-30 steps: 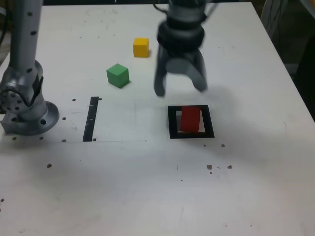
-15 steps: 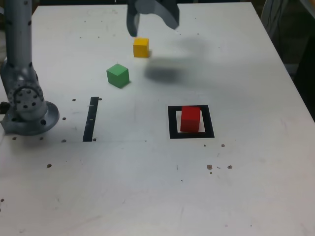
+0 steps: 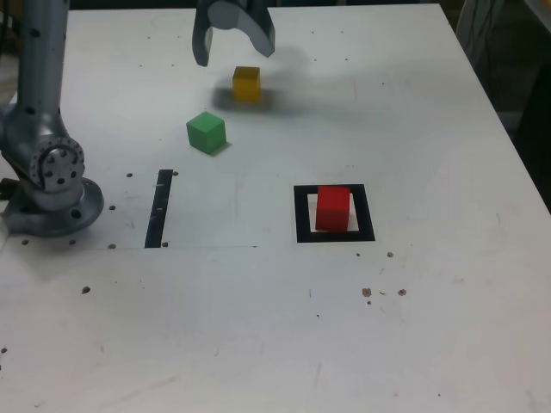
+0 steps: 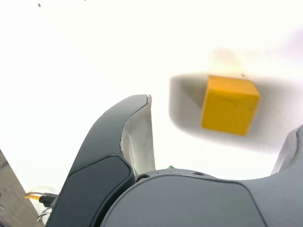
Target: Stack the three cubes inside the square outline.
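One down, two to go: the red cube point(image 3: 333, 207) sits alone inside the square outline point(image 3: 335, 235), nothing on top of it yet. The gripper point(image 3: 233, 50) hangs spread wide and empty just above the yellow cube point(image 3: 246, 83), which rests on the tabletop point(image 3: 430, 344) at about eleven o'clock from the outline. The green cube point(image 3: 207, 132) waits near it, at ten o'clock. Only the exterior view shows outline, red and green; the wrist view gives the yellow cube point(image 4: 229, 104) between the jaws' line.
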Controlling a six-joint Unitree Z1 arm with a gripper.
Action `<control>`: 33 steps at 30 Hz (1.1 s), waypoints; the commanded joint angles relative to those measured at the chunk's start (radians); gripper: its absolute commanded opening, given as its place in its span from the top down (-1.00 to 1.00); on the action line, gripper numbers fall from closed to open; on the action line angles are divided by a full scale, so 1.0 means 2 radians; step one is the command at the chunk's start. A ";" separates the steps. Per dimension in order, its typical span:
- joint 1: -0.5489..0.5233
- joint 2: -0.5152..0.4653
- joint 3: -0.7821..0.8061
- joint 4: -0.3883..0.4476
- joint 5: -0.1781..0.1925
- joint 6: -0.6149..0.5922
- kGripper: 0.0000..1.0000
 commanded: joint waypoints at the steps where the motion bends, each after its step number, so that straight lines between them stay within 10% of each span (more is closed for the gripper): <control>1: 0.000 0.010 0.005 -0.010 -0.002 0.005 -0.98; 25: -0.014 0.046 0.027 -0.051 -0.036 0.028 -0.68; 33: -0.017 0.059 0.009 -0.052 -0.042 0.033 -0.30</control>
